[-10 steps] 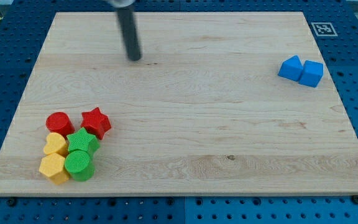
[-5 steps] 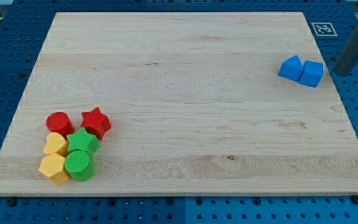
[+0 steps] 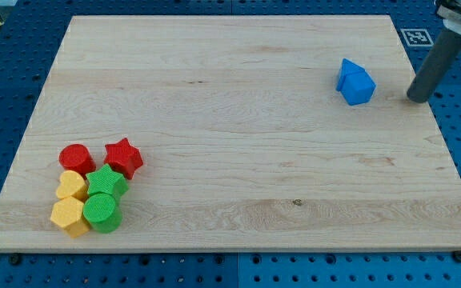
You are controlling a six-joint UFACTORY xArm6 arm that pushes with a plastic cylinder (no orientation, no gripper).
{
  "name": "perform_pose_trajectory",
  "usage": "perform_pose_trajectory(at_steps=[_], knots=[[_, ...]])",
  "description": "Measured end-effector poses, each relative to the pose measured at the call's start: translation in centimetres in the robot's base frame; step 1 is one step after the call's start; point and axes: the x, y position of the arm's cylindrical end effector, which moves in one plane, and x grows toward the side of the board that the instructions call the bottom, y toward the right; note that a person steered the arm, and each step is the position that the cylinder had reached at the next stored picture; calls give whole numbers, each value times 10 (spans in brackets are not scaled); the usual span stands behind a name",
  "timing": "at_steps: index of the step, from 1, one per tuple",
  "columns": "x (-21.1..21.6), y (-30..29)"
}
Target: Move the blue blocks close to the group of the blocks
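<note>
Cluster at worktop [image 3: 230, 200] 8 o'clock corner: red cylinder [image 3: 76, 158], red star [image 3: 123, 157], yellow block [image 3: 72, 186], green star [image 3: 106, 182], yellow hexagon [image 3: 69, 216], green cylinder [image 3: 101, 212], all packed touching. Blue blocks [image 3: 354, 82] well apart at 2 o'clock, pressed together; exact shapes and count unclear from this angle. My tip [image 3: 417, 99] just beside them at their 3 o'clock, small gap. No fingers on this rod, so no state to give. Fiducial marker [image 3: 415, 36] at 1 o'clock corner.

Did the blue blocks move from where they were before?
Yes. The blue blocks slid toward the view's left and a bit up, away from the board's right edge. My tip now sits just to their right, not touching them.
</note>
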Motion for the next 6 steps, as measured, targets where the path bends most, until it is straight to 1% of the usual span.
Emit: perform_pose_trajectory(at_steps=[1, 2, 3, 5, 6], knots=[[-4, -74], [24, -183], [46, -260], [44, -278], [81, -317]])
